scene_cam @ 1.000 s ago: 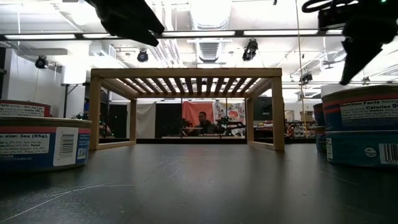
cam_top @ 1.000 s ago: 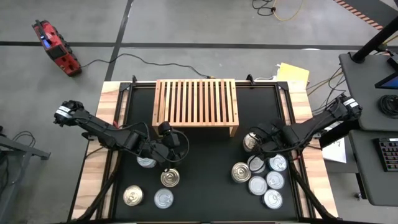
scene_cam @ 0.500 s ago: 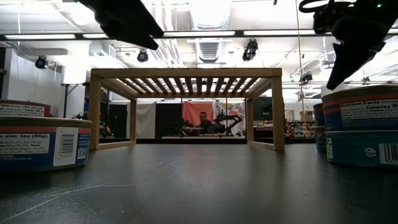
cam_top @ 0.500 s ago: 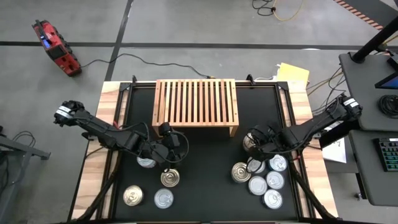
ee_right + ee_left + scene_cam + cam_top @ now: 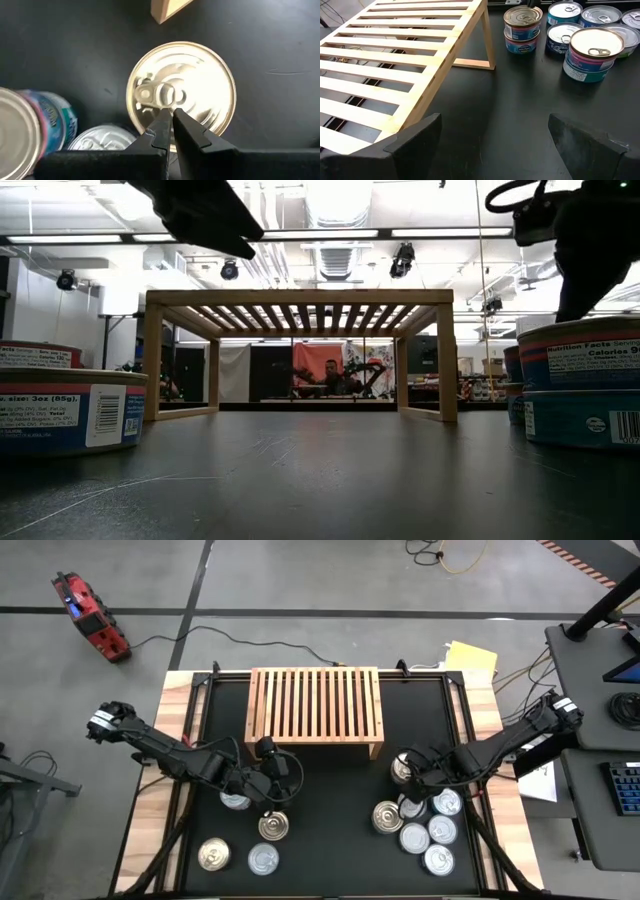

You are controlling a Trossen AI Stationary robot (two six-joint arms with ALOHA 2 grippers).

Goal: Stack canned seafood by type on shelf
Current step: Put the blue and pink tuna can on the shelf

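The right tool [image 5: 169, 131] hangs directly over a gold-lidded can [image 5: 182, 95] that stands near the shelf's right front leg, its two fingers pressed tight together and holding nothing. From where I stand it looks like the step is picking this can up, and closed fingers cannot do that: they need to spread wider than the lid first, then come down evenly on both sides of the wall, below the rim, clear of the pull tab. A neighbouring can with a blue label [image 5: 30, 130] sits just beside it, so the finger on that side has little room.

The left tool [image 5: 495, 145] waits with its fingers wide apart and empty, near the shelf's left front, above the cans on that side of the desk [image 5: 330, 810].

The shelf [image 5: 315, 705] is light wood with a slatted top, at the back of the desk, and nothing is on it yet. The canned seafood [image 5: 425, 820] lies in two groups in front: a cluster on the right, silver lids mostly, and a looser few on the left [image 5: 250, 840]. Two pairs on the right are already stacked, gold lid uppermost [image 5: 522, 22].
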